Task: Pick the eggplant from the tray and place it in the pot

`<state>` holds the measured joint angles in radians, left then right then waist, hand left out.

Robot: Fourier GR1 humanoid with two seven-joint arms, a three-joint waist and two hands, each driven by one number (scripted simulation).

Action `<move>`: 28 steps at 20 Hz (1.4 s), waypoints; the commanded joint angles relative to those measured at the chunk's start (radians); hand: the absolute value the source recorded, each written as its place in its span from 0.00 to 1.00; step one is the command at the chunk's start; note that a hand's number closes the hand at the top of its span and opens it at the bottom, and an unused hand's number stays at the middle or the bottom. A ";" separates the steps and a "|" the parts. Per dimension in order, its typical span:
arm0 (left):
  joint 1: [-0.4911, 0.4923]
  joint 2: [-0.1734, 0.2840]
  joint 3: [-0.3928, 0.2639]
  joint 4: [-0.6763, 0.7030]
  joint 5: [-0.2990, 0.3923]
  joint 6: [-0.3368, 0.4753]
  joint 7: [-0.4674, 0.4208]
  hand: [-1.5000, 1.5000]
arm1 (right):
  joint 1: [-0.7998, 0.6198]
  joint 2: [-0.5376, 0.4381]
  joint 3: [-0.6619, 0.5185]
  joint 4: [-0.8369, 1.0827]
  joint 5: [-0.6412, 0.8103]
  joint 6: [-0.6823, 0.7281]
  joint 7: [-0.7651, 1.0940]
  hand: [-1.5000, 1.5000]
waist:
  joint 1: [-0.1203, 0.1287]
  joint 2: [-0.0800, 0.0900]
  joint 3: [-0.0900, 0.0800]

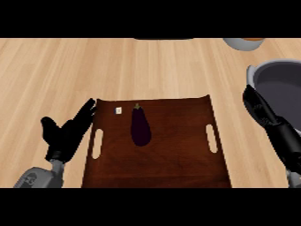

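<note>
Head view: the eggplant [140, 125] lies untouched on the brown tray [178, 163], in its upper left part; the pot [289, 95], right of the tray, shows nothing inside; the left hand [66, 132] rests spread just left of the tray; the right hand [270, 119], fingers straight, holds nothing between tray and pot; judged so, the picking and the placing both remain.

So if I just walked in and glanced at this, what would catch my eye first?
Probably the dark purple eggplant, lying on the brown tray in the middle of the wooden counter. Next, the two black hands: the left hand open beside the tray's left edge, the right hand stretched out by the big grey pot at the right.
</note>
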<state>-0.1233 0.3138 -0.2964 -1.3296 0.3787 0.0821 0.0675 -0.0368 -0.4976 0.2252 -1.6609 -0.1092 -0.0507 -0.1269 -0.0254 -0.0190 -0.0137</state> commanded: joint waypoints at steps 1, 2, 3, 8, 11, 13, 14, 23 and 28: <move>-0.001 -0.021 0.029 0.016 -0.033 0.006 -0.091 0.50 | -0.006 0.001 -0.040 -0.095 0.017 -0.016 -0.016 1.00 | 0.019 0.017 0.013; -0.028 -0.004 0.050 -0.070 -0.034 0.069 -0.051 0.50 | -0.047 0.025 -0.019 -0.124 0.061 -0.061 -0.059 1.00 | 0.026 0.012 0.014; -0.018 -0.041 0.019 -0.085 -0.091 0.129 -0.102 0.50 | -0.113 0.042 -0.019 -0.134 0.083 -0.082 -0.084 1.00 | 0.040 0.009 0.014; -0.009 -0.008 0.118 -0.111 -0.096 0.184 -0.202 0.50 | -0.097 -0.010 -0.171 -0.073 0.341 -0.373 0.026 0.00 | 0.010 0.001 0.007; 0.014 -0.069 0.061 -0.171 -0.139 0.235 -0.215 0.50 | -0.052 0.215 0.071 -0.128 0.538 -0.539 -0.020 0.00 | 0.040 0.013 0.013; 0.084 -0.046 0.081 -0.205 -0.117 0.205 -0.239 0.50 | -0.041 0.271 0.187 -0.194 0.621 -0.557 -0.039 0.00 | 0.041 0.012 0.013; 0.086 -0.074 0.049 -0.224 -0.160 0.254 -0.236 0.50 | -0.065 0.299 0.205 -0.127 0.659 -0.584 -0.092 0.00 | 0.044 0.015 0.014; 0.080 -0.094 0.070 -0.196 -0.181 0.266 -0.241 0.50 | -0.052 0.378 0.396 -0.210 1.115 -0.334 0.390 0.00 | 0.021 0.013 0.010; 0.084 -0.078 0.069 -0.217 -0.174 0.249 -0.225 0.50 | -0.065 0.387 0.459 -0.168 1.191 -0.026 0.637 0.00 | 0.028 0.011 0.008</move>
<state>-0.0485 0.2316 -0.2241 -1.5231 0.2091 0.3269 -0.1687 -0.0898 -0.1332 0.6387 -1.8484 1.0015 -0.2623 0.3306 -0.0035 -0.0067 -0.0047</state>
